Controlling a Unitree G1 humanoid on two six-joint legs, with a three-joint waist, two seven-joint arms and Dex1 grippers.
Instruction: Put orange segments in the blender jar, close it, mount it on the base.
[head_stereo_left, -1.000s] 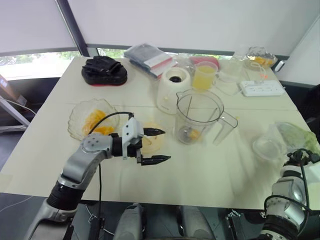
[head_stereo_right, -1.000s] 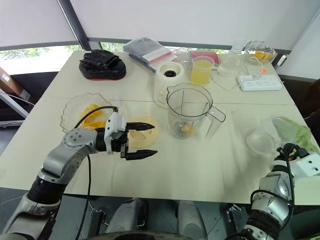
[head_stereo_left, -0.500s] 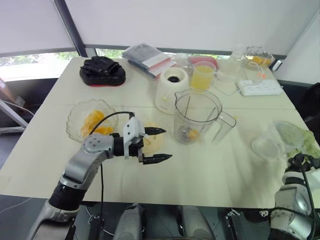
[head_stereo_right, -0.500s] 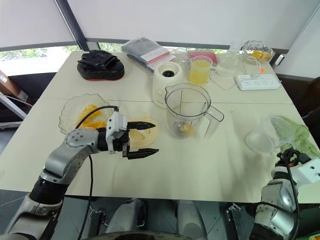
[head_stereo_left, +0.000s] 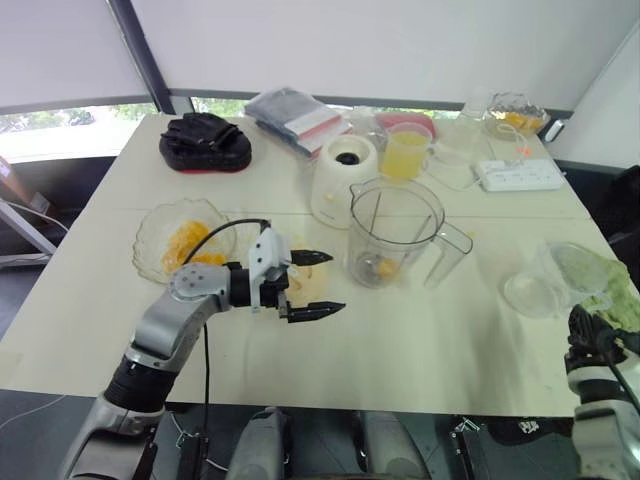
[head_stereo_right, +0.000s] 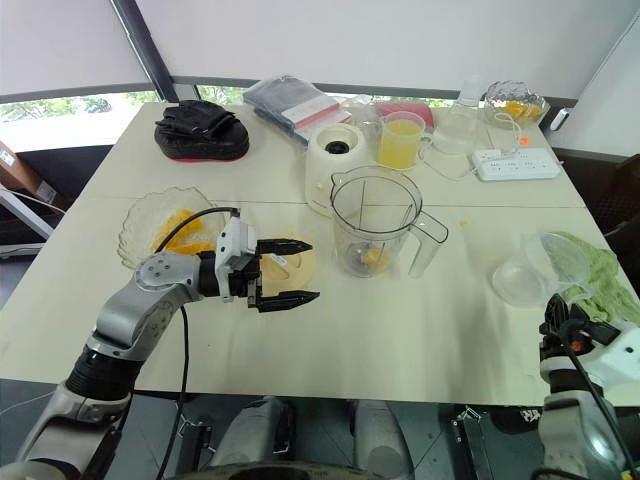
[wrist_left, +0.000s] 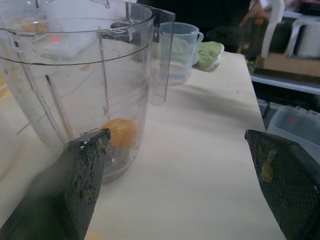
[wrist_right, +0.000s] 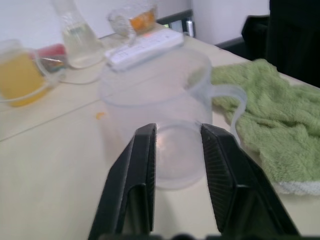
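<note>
Blender jar (head_stereo_left: 395, 235) stood upright on the table (head_stereo_left: 420, 340), uncovered and not mounted. White base (head_stereo_left: 345, 175) sat just beside the jar, behind it and to its left. One orange segment (wrist_left: 119, 132) lay at the bottom of the jar.

Left pincer (head_stereo_left: 335, 282) hovered to the left of the jar, near it and pointed at it. It was spread wide and held nothing; specks of pulp clung to its fingers (wrist_left: 82, 180). Under it, left of the jar, lay a pale yellow disc (head_stereo_left: 308, 285). Farther left of the jar, a glass bowl (head_stereo_left: 150, 235) held more orange segments (head_stereo_left: 192, 245).

Right pincer (wrist_right: 177, 165) was well to the right of the jar, near the table's front edge. Its fingers were parted by a narrow gap, with nothing between them. It faced a clear plastic jug (wrist_right: 165, 115), which stood beside a green cloth (wrist_right: 280, 135).

Behind the jar stood a cup of juice (head_stereo_left: 408, 153).
</note>
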